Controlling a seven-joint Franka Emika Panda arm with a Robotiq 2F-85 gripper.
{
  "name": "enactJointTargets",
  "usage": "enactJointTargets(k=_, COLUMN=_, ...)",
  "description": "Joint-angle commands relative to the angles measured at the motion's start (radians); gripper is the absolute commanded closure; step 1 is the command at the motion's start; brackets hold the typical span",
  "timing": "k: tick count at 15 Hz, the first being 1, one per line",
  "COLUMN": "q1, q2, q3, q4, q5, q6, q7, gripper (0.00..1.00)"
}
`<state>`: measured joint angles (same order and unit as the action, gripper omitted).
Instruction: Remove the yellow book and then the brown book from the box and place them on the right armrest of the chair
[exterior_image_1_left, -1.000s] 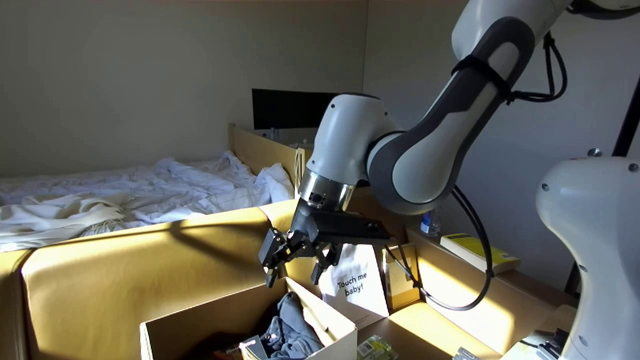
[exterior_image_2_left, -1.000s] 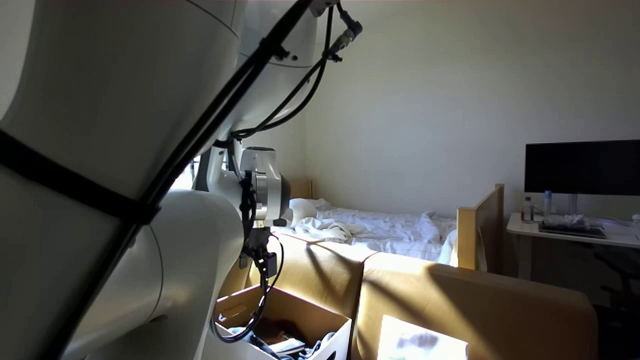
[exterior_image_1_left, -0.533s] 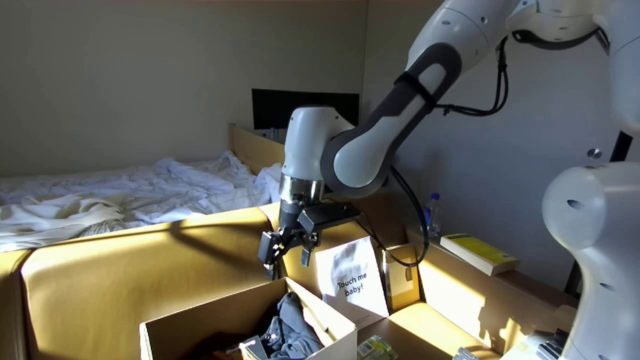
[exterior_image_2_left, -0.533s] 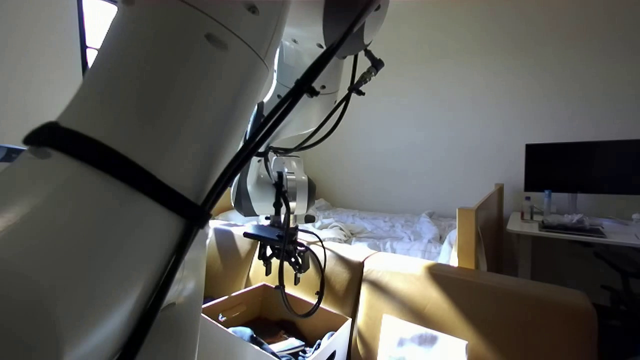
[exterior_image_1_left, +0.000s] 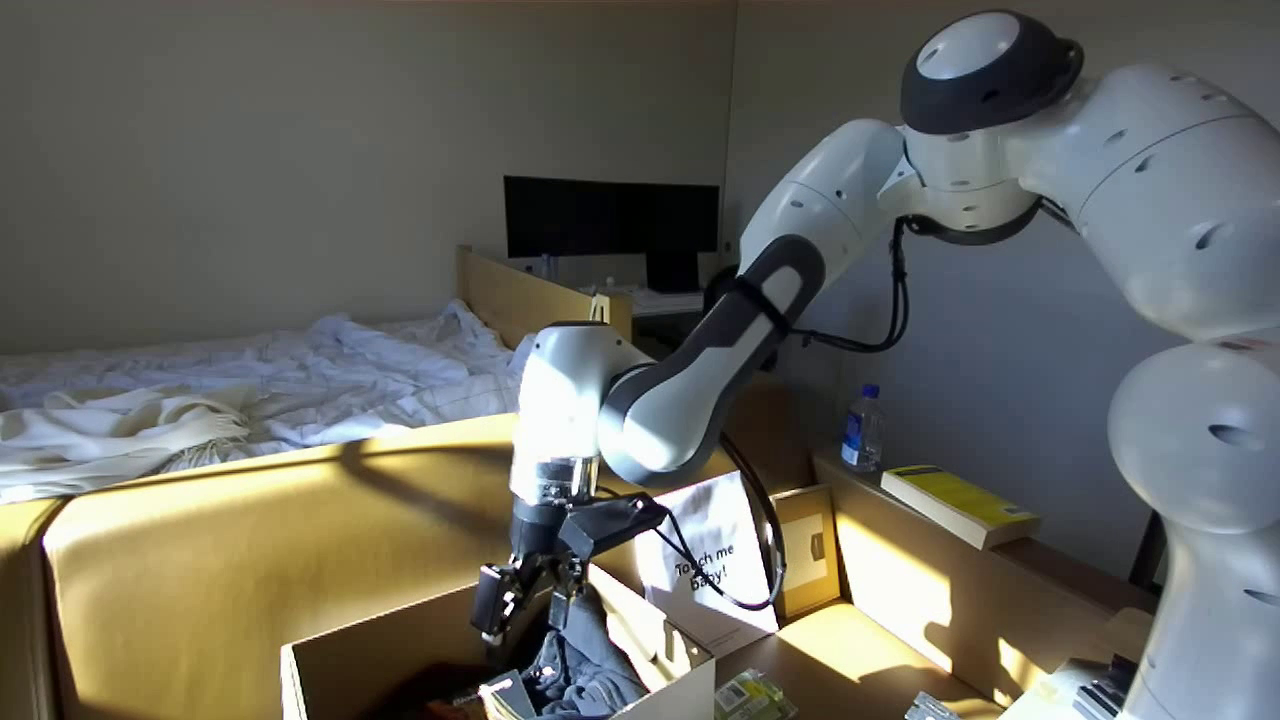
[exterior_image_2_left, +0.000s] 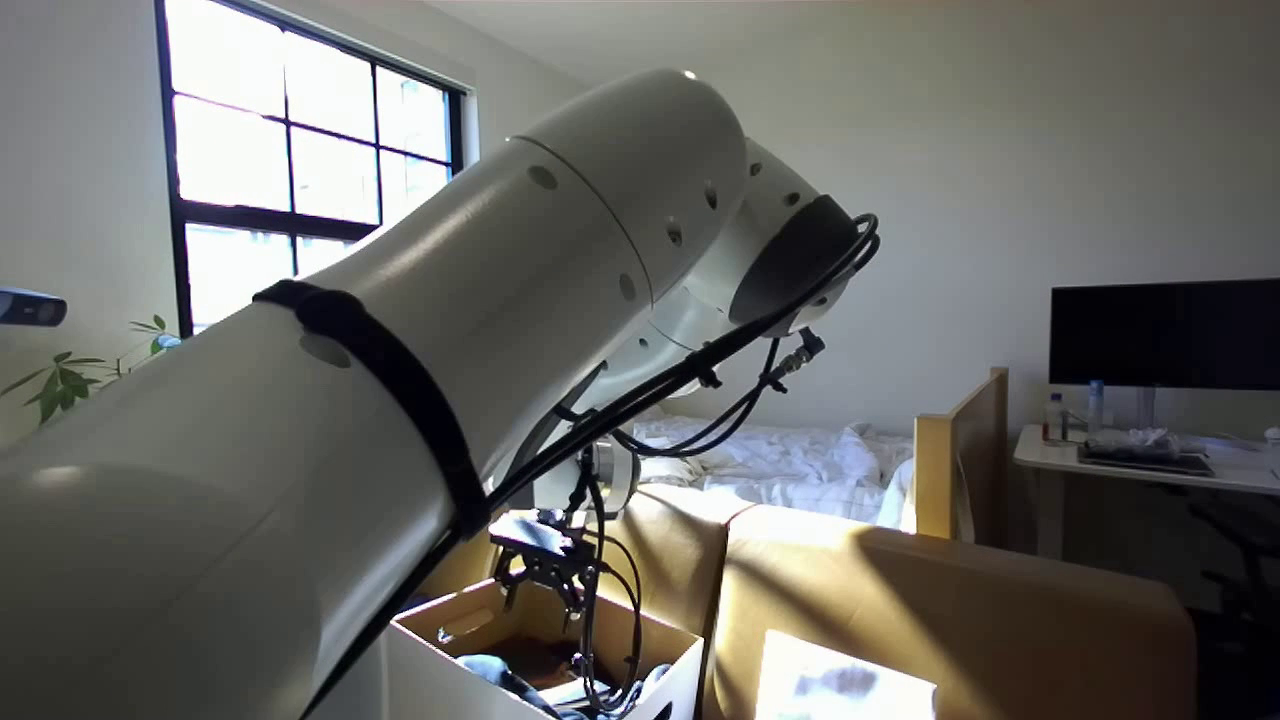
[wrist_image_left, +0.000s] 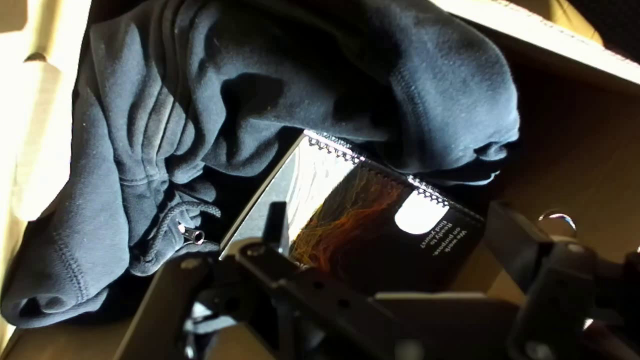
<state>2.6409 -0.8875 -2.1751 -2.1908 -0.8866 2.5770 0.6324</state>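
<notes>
The yellow book (exterior_image_1_left: 958, 505) lies flat on the chair's right armrest (exterior_image_1_left: 1075, 575) in an exterior view. The box (exterior_image_1_left: 390, 640) stands open on the seat; it also shows in an exterior view (exterior_image_2_left: 670, 680). The brown book (wrist_image_left: 380, 215) is a dark spiral-bound book with an orange streak and a sunlit corner, lying inside the box in the wrist view. My gripper (wrist_image_left: 395, 232) is open and empty, its fingers apart over the brown book. In both exterior views the gripper (exterior_image_1_left: 527, 630) (exterior_image_2_left: 542, 608) points down into the box. Its arm hides the book's lower part.
A blue-grey sweatshirt (wrist_image_left: 165, 125) lies in the box around the book. A white sign (exterior_image_1_left: 700, 570), a framed item (exterior_image_1_left: 808, 550) and a clear package (exterior_image_1_left: 752, 697) are beside the box. A water bottle (exterior_image_1_left: 862, 435) stands behind the yellow book.
My gripper has moved down and to the left in an exterior view, from above the box to inside its opening. It stays open. The books and box have not moved.
</notes>
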Motion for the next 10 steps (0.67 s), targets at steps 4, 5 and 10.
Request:
enactJointTargets(k=4, q1=-0.016, q2=-0.078, q3=0.003, q4=0.087, q5=-0.036, q6=-0.108, q7=0.001, gripper=0.00)
enactJointTargets(k=5, q1=-0.017, q2=-0.120, q3=0.028, q4=0.119, q5=-0.013, q6=-0.226, q7=0.010, gripper=0.00)
enactJointTargets(k=10, q1=-0.017, q2=-0.357, q3=0.127, q4=0.268, q5=-0.102, q6=-0.597, q7=0.088, gripper=0.00)
